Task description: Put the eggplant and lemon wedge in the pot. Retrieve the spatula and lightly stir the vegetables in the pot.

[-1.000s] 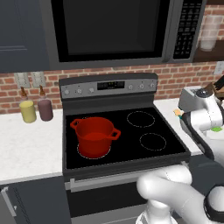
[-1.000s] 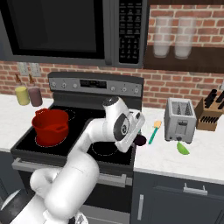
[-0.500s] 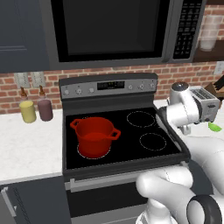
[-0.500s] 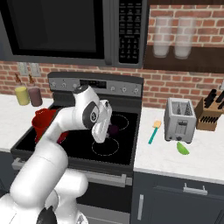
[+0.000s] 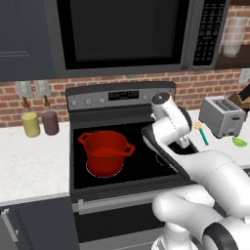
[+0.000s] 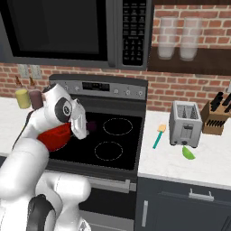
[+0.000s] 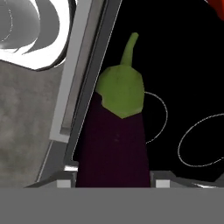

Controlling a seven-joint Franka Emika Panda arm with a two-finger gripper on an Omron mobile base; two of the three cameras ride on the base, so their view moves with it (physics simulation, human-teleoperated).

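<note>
My gripper [image 7: 113, 181] is shut on the eggplant [image 7: 114, 144], dark purple with a green cap and stem, which hangs over the black stovetop. From the right base view the eggplant [image 6: 92, 126] peeks out beside the hand, just right of the red pot [image 6: 55, 136]. The pot [image 5: 106, 151] stands on the front left burner, with the arm's wrist to its right. A red edge of the pot [image 7: 217, 6] shows in the hand view's corner. The teal spatula [image 5: 201, 133] [image 6: 158, 135] and the green lemon wedge [image 5: 239, 141] [image 6: 188, 152] lie on the right counter.
A silver toaster [image 6: 184, 124] stands on the right counter behind the wedge, with a knife block [image 6: 216, 116] further right. Two bottles [image 5: 39, 122] sit on the left counter by the brick wall. A microwave [image 5: 122, 34] hangs over the stove.
The arm has swung left from the right counter across the stove, carrying the eggplant up beside the pot. The pot, spatula and wedge have not moved.
</note>
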